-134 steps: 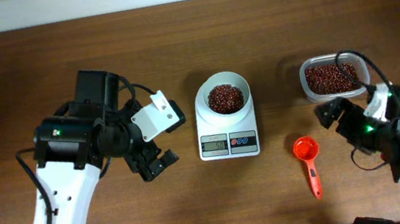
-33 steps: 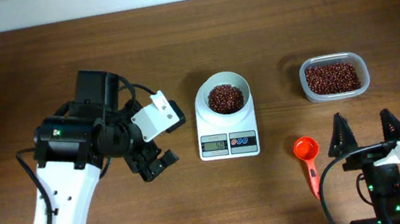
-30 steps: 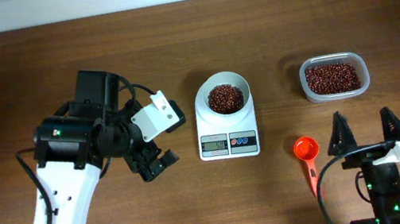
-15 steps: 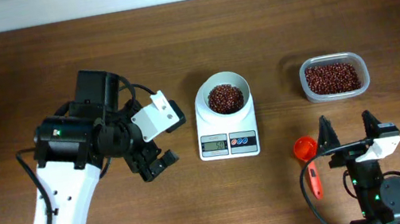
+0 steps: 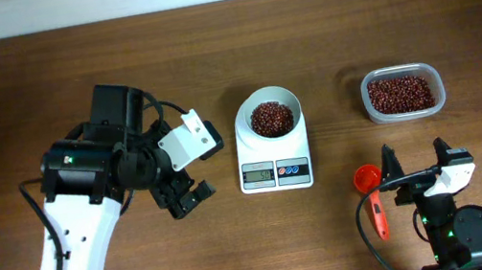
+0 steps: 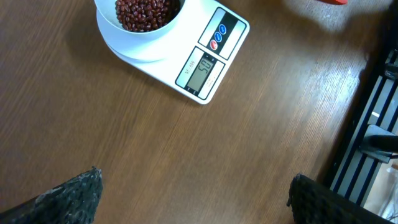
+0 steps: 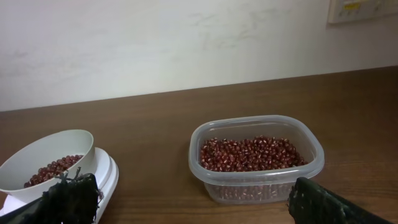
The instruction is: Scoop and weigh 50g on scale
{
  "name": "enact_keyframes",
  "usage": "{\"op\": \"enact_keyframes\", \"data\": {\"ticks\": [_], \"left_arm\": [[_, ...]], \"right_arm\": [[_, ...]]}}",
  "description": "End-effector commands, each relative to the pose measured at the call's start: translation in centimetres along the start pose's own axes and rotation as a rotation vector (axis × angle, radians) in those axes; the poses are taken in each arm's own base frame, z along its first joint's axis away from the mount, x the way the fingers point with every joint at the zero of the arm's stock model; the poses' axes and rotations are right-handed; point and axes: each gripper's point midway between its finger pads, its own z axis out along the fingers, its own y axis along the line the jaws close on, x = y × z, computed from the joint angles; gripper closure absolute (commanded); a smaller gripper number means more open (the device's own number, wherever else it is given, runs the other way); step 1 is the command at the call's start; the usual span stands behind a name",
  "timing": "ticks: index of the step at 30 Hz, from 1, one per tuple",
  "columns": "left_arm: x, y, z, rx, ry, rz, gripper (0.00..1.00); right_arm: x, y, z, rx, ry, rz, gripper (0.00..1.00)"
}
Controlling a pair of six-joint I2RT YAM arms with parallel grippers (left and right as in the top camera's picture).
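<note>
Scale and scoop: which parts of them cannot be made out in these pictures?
- Scale display, overhead: digits too small to read.
- Scale, right wrist: cut off by the left edge; display not shown.
- Scoop handle, overhead: partly hidden by the right arm.
- Scoop, left wrist: only a sliver at the top edge.

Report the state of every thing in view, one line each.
scale: switched on, digits on its display.
bowl: sitting on the scale, holding beans.
clear container: lidless, holding more beans.
red scoop: lying flat, empty, not held.
left gripper: open, empty.
right gripper: open, empty, beside the scoop.
</note>
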Motion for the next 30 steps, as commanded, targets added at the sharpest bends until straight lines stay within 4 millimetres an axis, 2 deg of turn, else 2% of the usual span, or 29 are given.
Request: {"op": "enact_keyframes", "data": {"ticks": [1, 30], "left_arm": [[0.03, -0.15, -0.27, -0.005, -0.008, 0.015, 0.01], [0.04, -0.16, -0.27, -0.005, -0.008, 0.016, 0.01]], "right_arm": [[0.20, -0.36, -0.01, 0.016, -0.001, -0.026, 0.01], [0.22, -0.82, 0.00, 0.043, 0.000, -0.028, 0.01]]}}
